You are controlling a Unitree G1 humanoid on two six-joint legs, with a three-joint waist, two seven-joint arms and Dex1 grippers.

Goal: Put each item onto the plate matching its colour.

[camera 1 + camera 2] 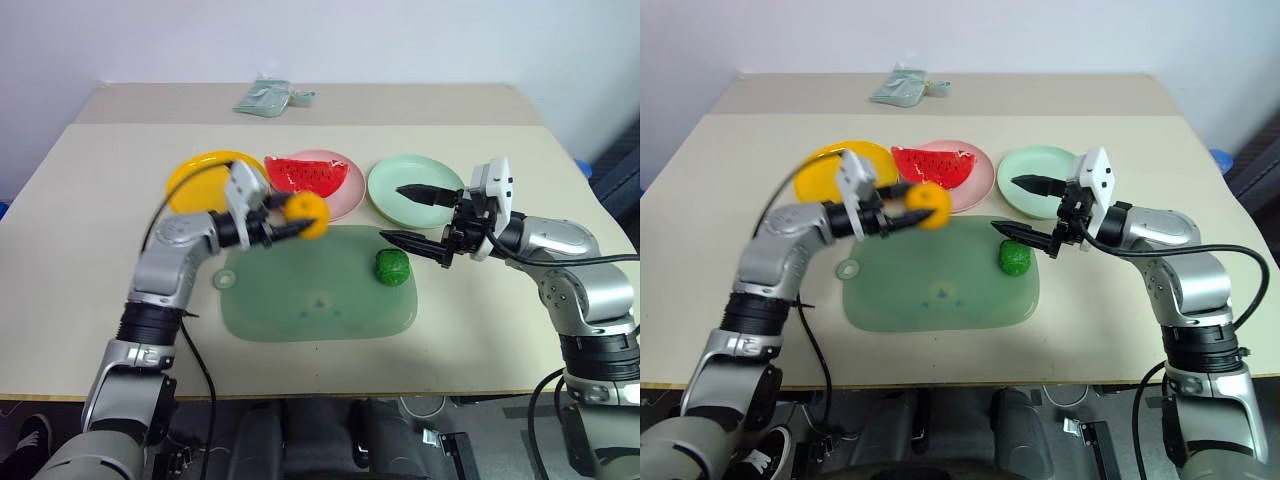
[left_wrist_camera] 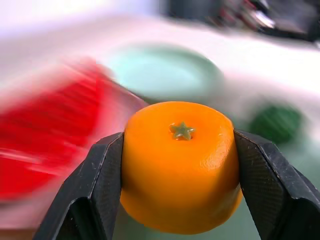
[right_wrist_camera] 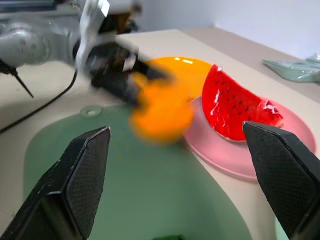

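Three plates: round yellow plastic plate (image 1: 200, 172), pink plate (image 1: 345, 195), mint plate (image 1: 405, 180) sitting in a row beyond flat pale-green cutting mat (image 1: 320, 295).
Left gripper (image 2: 175, 165): clamping round orange toy tangerine (image 2: 181, 165) by its sides, hovering above mat edge, near pink plate.
Handling: probably light, rigid, smooth; side grip looking secure.
Right gripper (image 1: 425, 218): hanging open, empty, beside bumpy dark-green toy vegetable (image 1: 393, 267) lying on mat.
Obstacle: red watermelon slice (image 1: 305, 175) lying on pink plate, next to the yellow one.
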